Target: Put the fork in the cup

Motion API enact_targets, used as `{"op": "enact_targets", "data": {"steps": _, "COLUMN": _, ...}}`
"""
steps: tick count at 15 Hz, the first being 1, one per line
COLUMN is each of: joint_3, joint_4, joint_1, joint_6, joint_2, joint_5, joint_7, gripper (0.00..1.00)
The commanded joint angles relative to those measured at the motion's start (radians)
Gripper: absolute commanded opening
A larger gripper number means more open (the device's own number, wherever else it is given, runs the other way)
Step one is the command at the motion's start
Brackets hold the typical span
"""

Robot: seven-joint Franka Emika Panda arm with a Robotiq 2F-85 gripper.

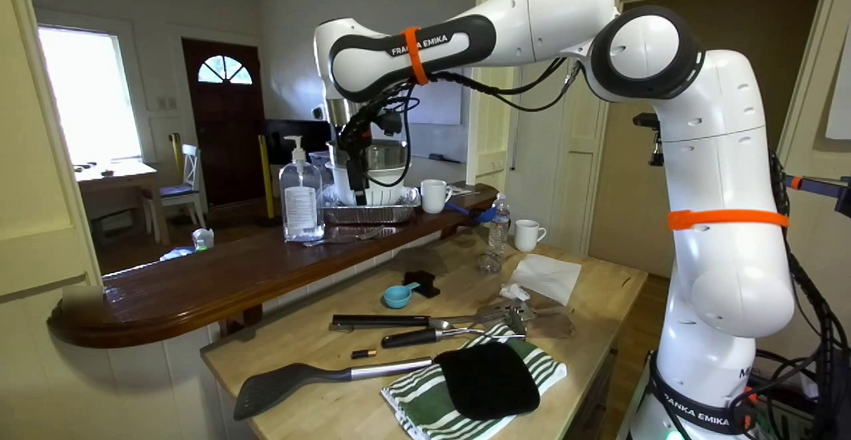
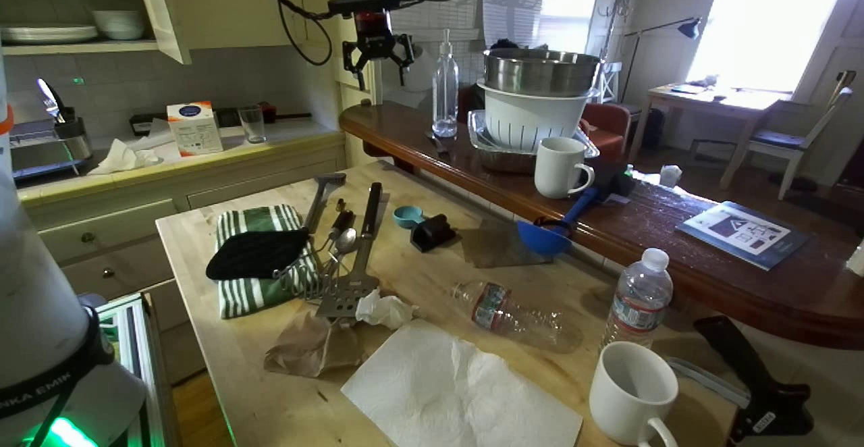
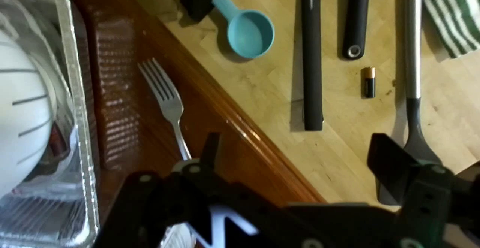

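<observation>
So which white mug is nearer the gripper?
The white mug on the raised dark counter, beside the foil tray; the other mug stands lower and farther away, on the tabletop.

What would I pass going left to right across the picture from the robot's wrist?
Foil tray, fork, blue scoop, black handle, another black handle, spatula, striped towel.

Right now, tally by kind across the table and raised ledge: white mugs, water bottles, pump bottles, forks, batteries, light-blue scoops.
White mugs: 2 (ledge mug, table mug)
Water bottles: 2 (upright bottle, lying bottle)
Pump bottle: 1
Fork: 1
Battery: 1
Light-blue scoop: 1
Total: 8
</observation>
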Motion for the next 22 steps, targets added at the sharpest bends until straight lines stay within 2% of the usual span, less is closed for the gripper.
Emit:
{"op": "enact_targets", "data": {"steps": 1, "joint_3": -0.005, "joint_4": -0.015, "joint_1": -0.036, "joint_6": 0.198, "joint_2": 0.049, "joint_5": 0.042, "joint_7": -0.150, "gripper": 1.00}}
{"op": "enact_targets", "data": {"steps": 5, "joint_3": -0.005, "joint_4": -0.001, "joint_1": -0.070, "joint_6": 0.300, "joint_2": 0.110, "joint_5": 0.064, "joint_7": -0.325, "gripper": 1.00}}
{"op": "enact_targets", "data": {"steps": 10, "joint_3": -0.007, "joint_4": -0.029, "joint_1": -0.087, "joint_6": 0.311, "joint_2": 0.133, "joint_5": 0.113, "joint_7": -0.408, "gripper": 1.00}}
{"op": "enact_targets", "data": {"steps": 17, "joint_3": -0.019, "joint_4": -0.045, "joint_1": -0.081, "joint_6": 0.347, "joint_2": 0.158, "joint_5": 0.104, "joint_7": -0.390, "gripper": 1.00}}
{"op": "enact_targets", "data": {"steps": 22, "joint_3": -0.060, "joint_4": -0.039, "joint_1": -0.043, "joint_6": 0.384, "joint_2": 0.154, "joint_5": 0.012, "joint_7": -0.265, "gripper": 1.00}}
